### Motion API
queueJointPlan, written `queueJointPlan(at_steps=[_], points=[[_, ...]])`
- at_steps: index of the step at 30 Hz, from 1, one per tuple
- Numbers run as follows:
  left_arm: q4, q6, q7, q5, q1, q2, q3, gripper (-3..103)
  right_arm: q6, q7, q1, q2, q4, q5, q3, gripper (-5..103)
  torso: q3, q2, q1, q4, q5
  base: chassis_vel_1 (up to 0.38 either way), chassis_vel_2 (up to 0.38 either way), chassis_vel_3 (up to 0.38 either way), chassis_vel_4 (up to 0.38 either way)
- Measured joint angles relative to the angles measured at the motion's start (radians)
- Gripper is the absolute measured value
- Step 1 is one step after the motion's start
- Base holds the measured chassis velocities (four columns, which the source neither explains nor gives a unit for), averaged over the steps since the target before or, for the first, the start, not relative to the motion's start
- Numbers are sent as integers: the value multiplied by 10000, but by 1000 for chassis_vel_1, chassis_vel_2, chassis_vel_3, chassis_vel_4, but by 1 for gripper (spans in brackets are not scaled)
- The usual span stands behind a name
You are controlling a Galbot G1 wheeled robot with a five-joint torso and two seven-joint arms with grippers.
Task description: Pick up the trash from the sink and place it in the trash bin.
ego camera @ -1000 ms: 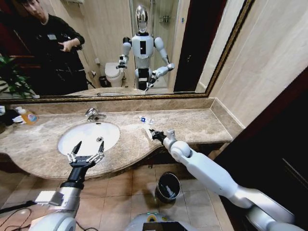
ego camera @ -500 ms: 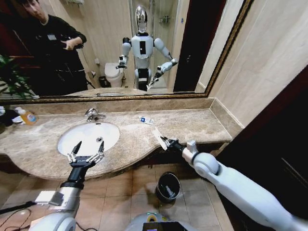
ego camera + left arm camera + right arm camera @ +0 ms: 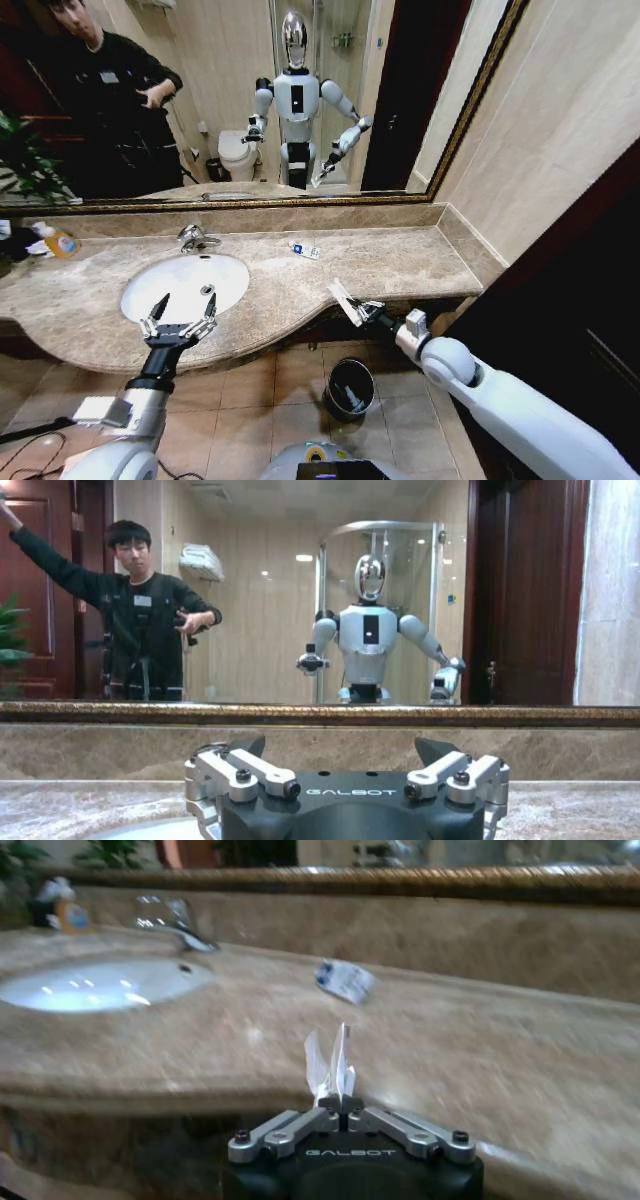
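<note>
Left gripper (image 3: 178, 324): fingers spread wide, holding nothing, at the front rim of the sink (image 3: 140, 278).
Sachets: one blue-labelled sachet (image 3: 306, 250) lies on the counter (image 3: 400, 262).
Right gripper (image 3: 361, 311): pinching one flat white strip (image 3: 344, 298), past the counter's front edge.
Bins: one black trash bin (image 3: 349, 388) on the floor, below.

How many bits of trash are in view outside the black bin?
2: a flat white strip pinched in the right gripper off the counter's front edge, and a blue-labelled white sachet on the beige marble counter. The bin's contents are unclear.
</note>
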Motion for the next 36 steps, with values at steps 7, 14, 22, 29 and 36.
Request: queueJointPlan(at_steps=[7, 14, 22, 29, 36], points=[[0, 0, 0, 0, 0, 0, 0, 100, 405, -266, -1129, 307, -177, -311, 571, 0, 0, -2, 0, -1, -1, 0, 0, 0, 0], [0, 0, 0, 0, -1, 0, 0, 100, 626, -327, -1591, 1009, -809, -979, 401, 0, 0, -1, 0, 0, -3, 0, 0, 0, 0], [0, 0, 0, 0, 0, 1, 0, 100, 925, -204, -876, 2613, -3213, -2079, -569, 0, 1, -2, 1, 0, -1, 0, 0, 0, 0], [0, 0, 0, 0, 0, 0, 0, 100, 1288, -107, -345, 3768, -5167, -2925, -856, 0, 1, -2, 1, 0, -3, 0, 0, 0, 0], [0, 0, 0, 0, 0, 0, 0, 100, 1778, 639, -11, 4530, -6680, -3591, -1177, 0, 1, -2, 1, 0, -3, 0, 0, 0, 0]])
